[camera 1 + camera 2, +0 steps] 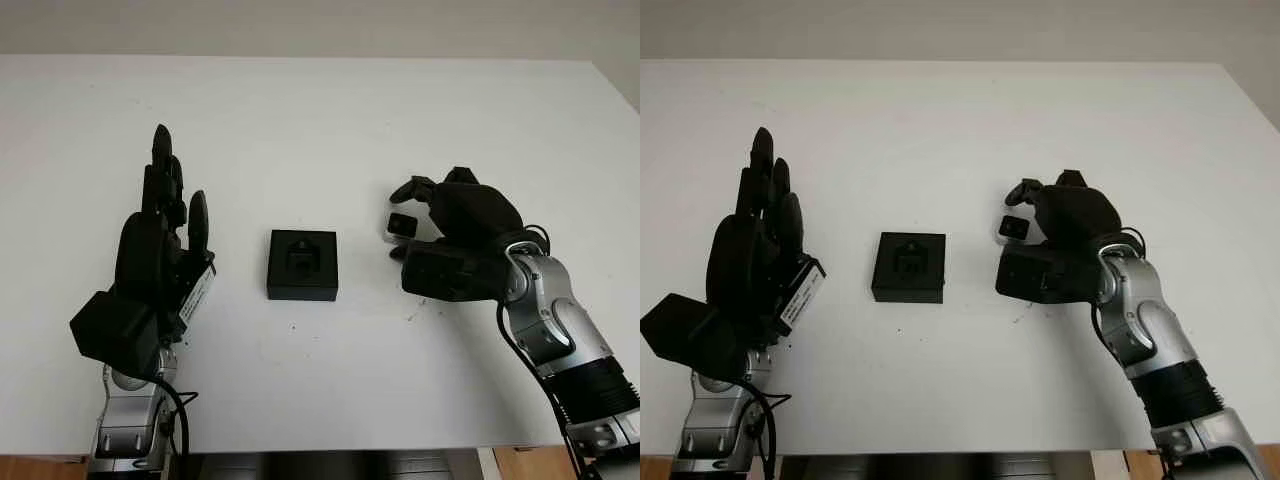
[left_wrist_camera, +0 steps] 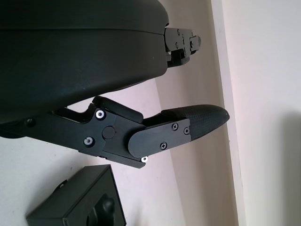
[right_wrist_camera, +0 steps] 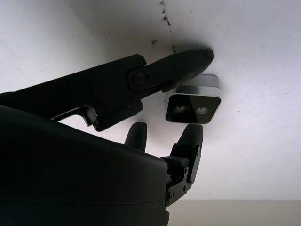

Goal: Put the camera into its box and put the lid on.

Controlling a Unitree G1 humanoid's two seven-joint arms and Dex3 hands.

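Nearest, the black left hand (image 1: 150,255) is open over the white table (image 1: 300,120), left of the square black foam-lined box (image 1: 303,264). Right of the box, the right hand (image 1: 445,235) pinches the small black-and-silver camera (image 3: 194,104), leaving it in plain view.

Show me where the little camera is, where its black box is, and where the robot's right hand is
camera (image 3: 194,108): right wrist view, on its dark front face with the two lenses.
box (image 1: 302,264): left eye view, on the moulded insert inside the open box.
right hand (image 1: 400,224): left eye view, between the fingertips closing around the camera.
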